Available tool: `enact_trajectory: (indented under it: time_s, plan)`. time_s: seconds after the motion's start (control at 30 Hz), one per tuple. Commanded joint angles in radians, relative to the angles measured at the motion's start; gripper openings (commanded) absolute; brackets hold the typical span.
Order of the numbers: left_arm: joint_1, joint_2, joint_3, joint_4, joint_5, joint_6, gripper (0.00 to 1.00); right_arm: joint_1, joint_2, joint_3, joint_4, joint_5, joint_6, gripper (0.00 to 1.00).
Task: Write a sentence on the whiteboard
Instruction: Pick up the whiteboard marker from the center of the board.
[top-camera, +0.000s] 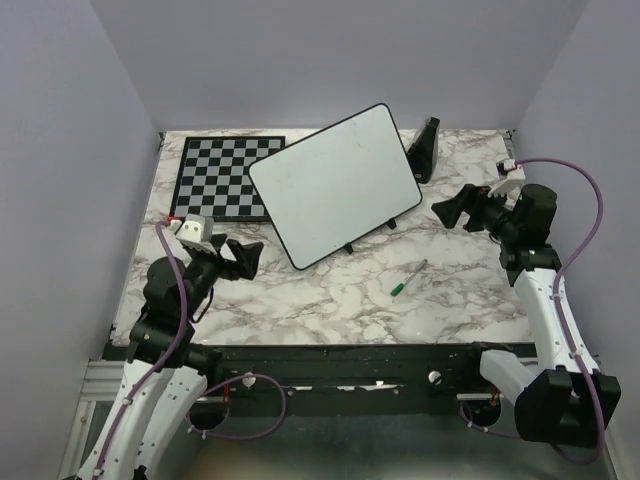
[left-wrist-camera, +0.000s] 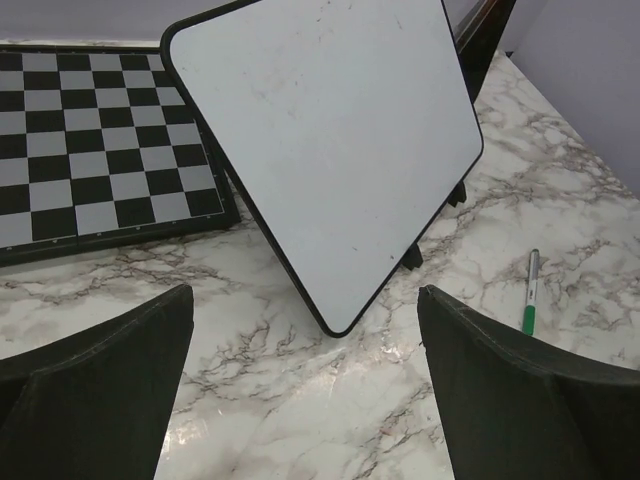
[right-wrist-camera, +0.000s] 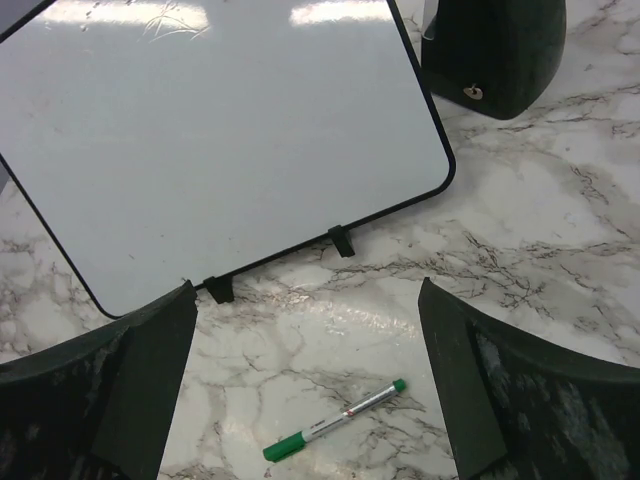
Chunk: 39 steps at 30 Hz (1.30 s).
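Left fingers (left-wrist-camera: 100, 390) and right fingers (right-wrist-camera: 90, 400) both stand spread wide, grasping nothing, above the marble surface (top-camera: 330, 310). Ahead, between them, the whiteboard (top-camera: 335, 185) leans on its small black stand. A green-tipped pen (right-wrist-camera: 335, 420) lies on the surface just before the right fingers; a chessboard (left-wrist-camera: 90, 140) lies beyond the left fingers.

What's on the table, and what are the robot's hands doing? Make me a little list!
whiteboard: blank, tilted on its stand
pen: green-tipped, lying flat in front of the whiteboard, nobody holding it
chessboard: flat, left of the whiteboard, partly hidden by it
left end effector: open, empty
right end effector: open, empty
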Motion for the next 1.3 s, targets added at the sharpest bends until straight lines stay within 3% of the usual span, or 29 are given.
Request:
enact_trajectory:
  time_s: [0.0,0.1,0.13,0.17,0.23,0.37,0.47,0.53,0.63,0.67,0.97,1.27]
  plan:
    - [0.001,-0.009,-0.004,0.037,0.052,-0.027,0.99,-0.005,-0.009,0.039,0.023,-0.003,-0.006,1.00]
    - [0.000,0.028,0.005,0.052,0.101,-0.058,0.99,-0.007,0.000,0.033,0.011,-0.114,-0.112,1.00]
    - [0.000,0.046,0.025,0.049,0.125,-0.076,0.99,-0.007,0.002,0.027,0.002,-0.256,-0.173,1.00]
    - [-0.002,0.086,0.034,0.047,0.182,-0.096,0.99,-0.007,0.002,0.024,-0.050,-0.326,-0.321,1.00]
    - [-0.009,0.127,0.048,0.044,0.228,-0.131,0.99,-0.007,0.007,0.022,-0.101,-0.458,-0.419,1.00]
    - [-0.101,0.184,0.047,0.047,0.210,-0.177,0.99,-0.007,0.019,0.039,-0.185,-0.460,-0.514,1.00]
    - [-0.296,0.251,0.060,0.061,0.095,-0.220,0.99,-0.009,0.034,0.048,-0.219,-0.413,-0.560,1.00]
    - [-0.493,0.319,0.094,0.060,-0.040,-0.230,0.99,-0.007,0.046,0.062,-0.241,-0.403,-0.591,1.00]
    - [-0.703,0.523,0.181,0.043,-0.213,-0.242,0.99,-0.007,0.059,0.073,-0.259,-0.388,-0.606,1.00]
    - [-0.727,0.646,0.204,0.040,-0.223,-0.249,0.97,-0.007,0.066,0.075,-0.270,-0.383,-0.609,1.00]
    - [-0.807,1.233,0.520,0.101,-0.185,-0.190,0.86,-0.010,0.088,0.110,-0.308,-0.353,-0.612,1.00]
    - [-0.822,1.532,0.774,0.017,-0.120,-0.139,0.59,-0.016,0.089,0.119,-0.313,-0.343,-0.592,1.00]
